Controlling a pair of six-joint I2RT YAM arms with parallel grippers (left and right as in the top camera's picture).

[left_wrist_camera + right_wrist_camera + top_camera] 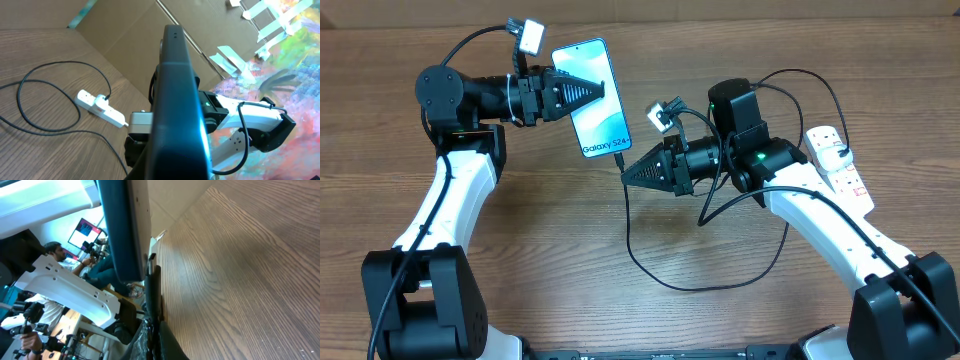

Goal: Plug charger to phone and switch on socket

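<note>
Wood-grain table [570,260] lay under two robot arms that met at one phone [598,125]. The left gripper [603,92] was clenched on the phone, holding it off the table. The lit "Galaxy S24" screen faced up and the bottom edge was turned toward the other arm, most likely to present and steady the charging port.

Just below that bottom edge, the right gripper [626,172] was pinched shut on the charger [627,225] close to its small plug, which pointed up at the phone. The plug touched or nearly touched the port; whether it was fully seated could not be told.

From the phone, the single black cable dropped down, looped across the table and ran off to the phone's right. It ended at the one socket [840,165], a white power strip lying well apart from the phone, where it appeared plugged in. Neither gripper was near the strip's switch, so that step looked undone.

Count: two arms, one phone, one charger, one socket.
</note>
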